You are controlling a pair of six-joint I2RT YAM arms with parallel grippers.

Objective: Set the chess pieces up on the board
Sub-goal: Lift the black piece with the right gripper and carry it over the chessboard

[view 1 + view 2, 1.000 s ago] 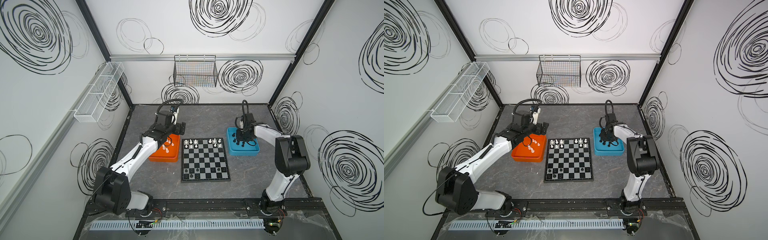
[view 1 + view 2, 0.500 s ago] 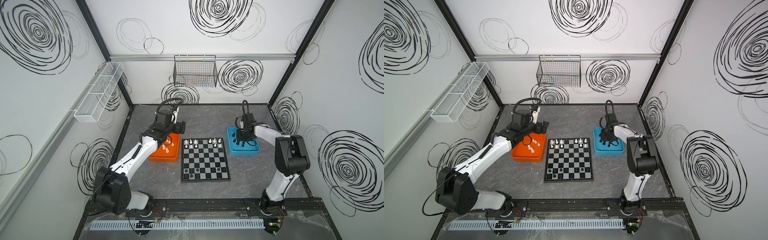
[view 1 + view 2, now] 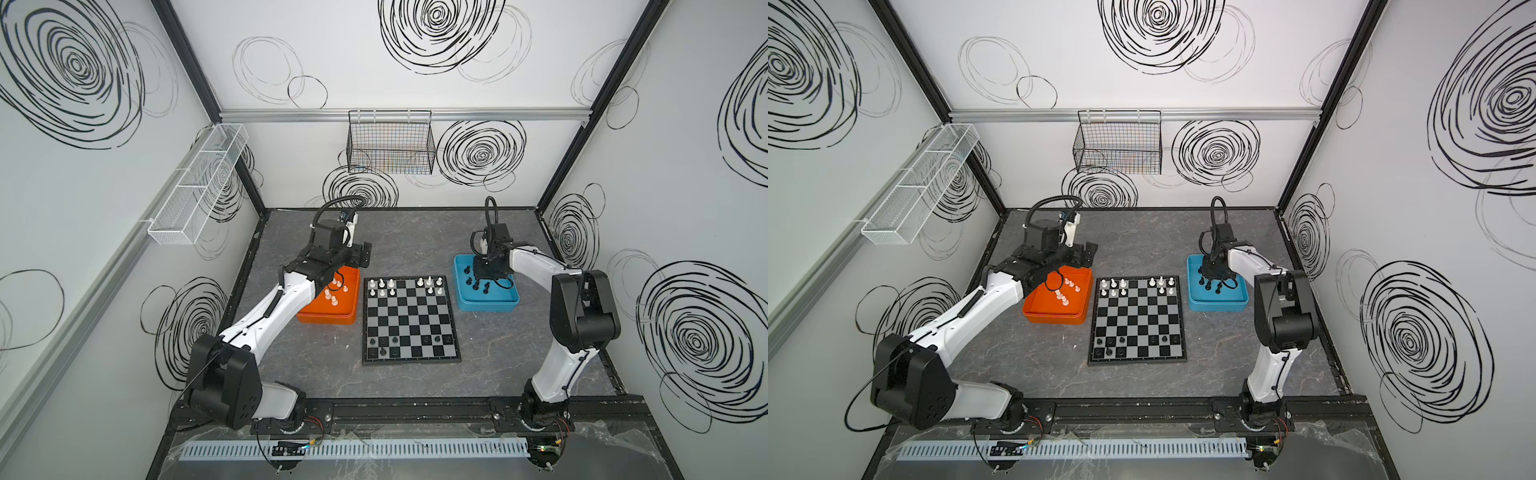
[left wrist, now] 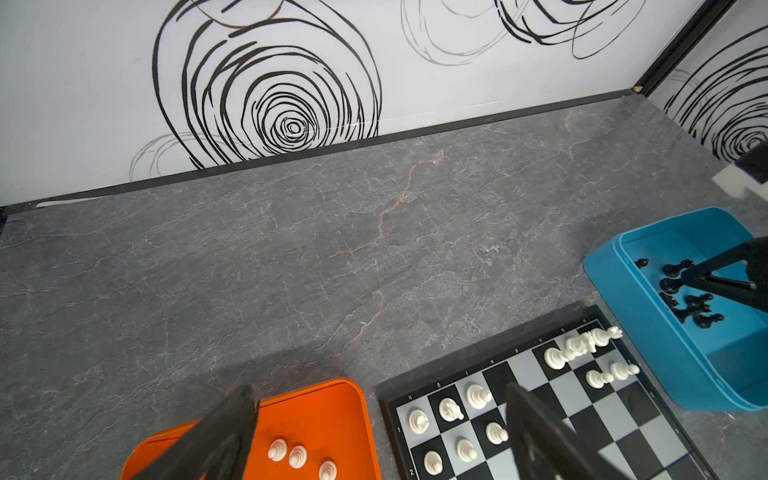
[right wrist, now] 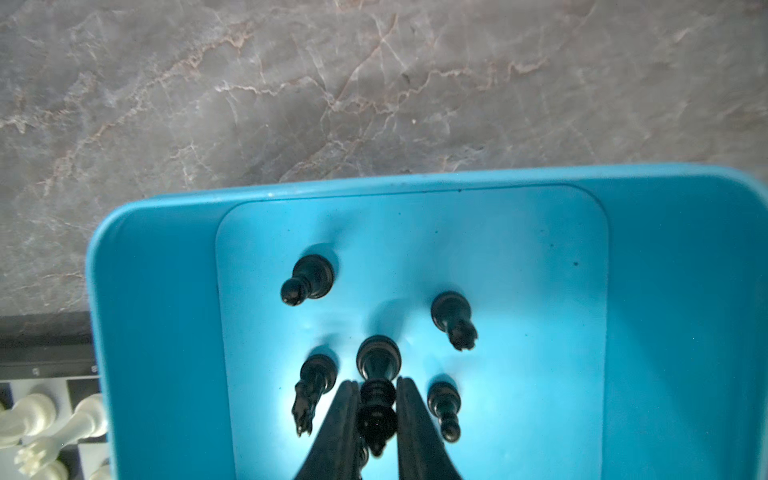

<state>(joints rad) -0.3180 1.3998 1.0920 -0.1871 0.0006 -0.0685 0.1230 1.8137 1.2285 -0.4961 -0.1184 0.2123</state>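
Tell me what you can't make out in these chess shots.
Right gripper and the black piece it grips: hidden under its wrist in both top views.
Black chessmen on the board: too small in both top views to tell types.
Orange tray: cut off by the picture edge and the left gripper in the left wrist view.

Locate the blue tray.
In both top views the blue tray sits right of the board, by its far corner; the right gripper is inside it, closed on a black piece.
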